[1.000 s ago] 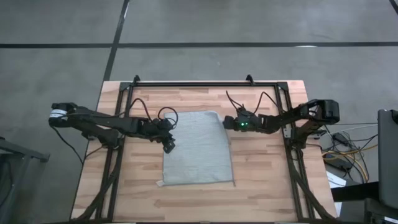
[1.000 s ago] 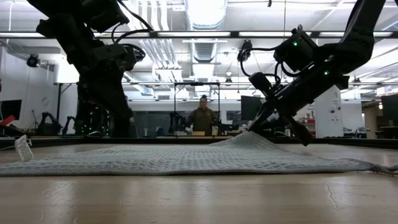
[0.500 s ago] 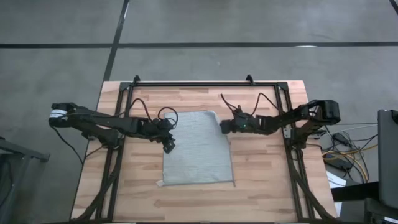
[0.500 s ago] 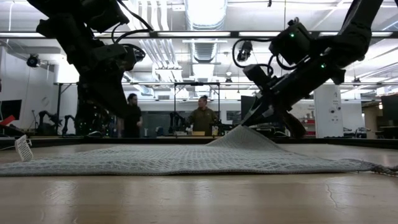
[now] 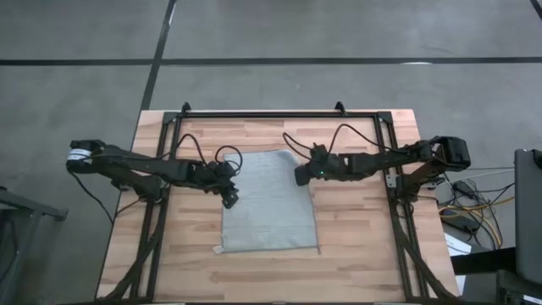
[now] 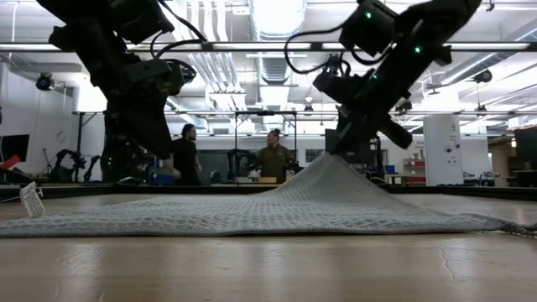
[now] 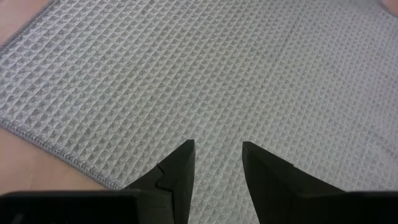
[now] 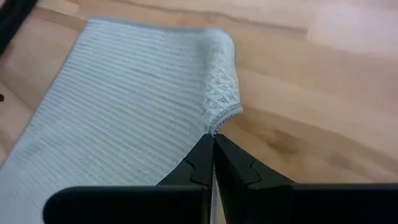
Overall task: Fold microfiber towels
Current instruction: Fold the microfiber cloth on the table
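Observation:
The grey-green microfiber towel [image 5: 269, 207] lies spread on the wooden table, its white tag [image 6: 31, 200] standing up at the near left corner. My right gripper [image 5: 298, 174] is shut on the towel's right edge near the far right corner, and the cloth rises there into a tent [image 6: 327, 180]. My left gripper [image 7: 216, 152] is open over the towel just inside its left edge [image 5: 230, 196]. My right gripper pinches the towel's hemmed right edge [image 8: 217, 121], close to the far right corner, between its two shut fingers. The fingers come from the table's right, slanting down. That part is lifted and drawn up taut [image 6: 331, 164]; the rest lies on the table. My left gripper's fingers stand over the cloth; whether they touch it I cannot tell.
Black frame rails [image 5: 279, 113] run along the table's far edge and down both sides. Bare wood [image 5: 271, 275] lies near the front edge. Two people [image 6: 273, 155] stand in the room far behind the table.
My right gripper has gone up and toward the table's left edge, still shut on the towel's edge. The far right part of the towel has risen into a taller tent and shifted left, while the rest has stayed flat.

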Controlling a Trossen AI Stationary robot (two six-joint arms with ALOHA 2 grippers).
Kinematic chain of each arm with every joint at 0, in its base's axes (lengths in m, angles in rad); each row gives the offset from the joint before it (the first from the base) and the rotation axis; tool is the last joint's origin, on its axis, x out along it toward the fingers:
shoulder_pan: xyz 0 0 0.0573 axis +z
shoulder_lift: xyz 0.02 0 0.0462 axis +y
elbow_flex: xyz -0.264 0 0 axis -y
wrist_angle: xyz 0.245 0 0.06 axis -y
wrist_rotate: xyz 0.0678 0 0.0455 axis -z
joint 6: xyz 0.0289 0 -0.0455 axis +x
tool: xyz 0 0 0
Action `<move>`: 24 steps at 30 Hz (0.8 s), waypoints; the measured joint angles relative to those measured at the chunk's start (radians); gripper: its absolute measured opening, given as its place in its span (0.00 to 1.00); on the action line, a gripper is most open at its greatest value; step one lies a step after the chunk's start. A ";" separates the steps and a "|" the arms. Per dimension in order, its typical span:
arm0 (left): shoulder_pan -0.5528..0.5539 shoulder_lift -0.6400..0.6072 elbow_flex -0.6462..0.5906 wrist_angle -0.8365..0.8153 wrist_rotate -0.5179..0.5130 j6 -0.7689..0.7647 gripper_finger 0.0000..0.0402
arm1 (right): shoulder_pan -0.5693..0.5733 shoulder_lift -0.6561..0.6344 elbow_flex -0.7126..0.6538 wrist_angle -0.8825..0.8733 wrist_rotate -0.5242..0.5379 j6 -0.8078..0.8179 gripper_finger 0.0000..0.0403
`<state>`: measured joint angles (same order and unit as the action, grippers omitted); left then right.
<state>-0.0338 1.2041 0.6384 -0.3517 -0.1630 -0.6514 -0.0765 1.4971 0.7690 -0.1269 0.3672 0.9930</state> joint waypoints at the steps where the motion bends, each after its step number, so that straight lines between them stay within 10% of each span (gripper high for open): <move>1: 0.000 0.000 0.000 0.000 0.000 0.000 0.34 | 0.001 0.000 0.009 -0.009 0.005 -0.006 0.02; 24: 0.000 0.000 0.000 0.000 0.000 0.000 0.34 | 0.067 -0.001 0.047 -0.015 -0.009 -0.002 0.02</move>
<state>-0.0340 1.2041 0.6384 -0.3519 -0.1627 -0.6518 -0.0093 1.4960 0.8162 -0.1417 0.3583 0.9908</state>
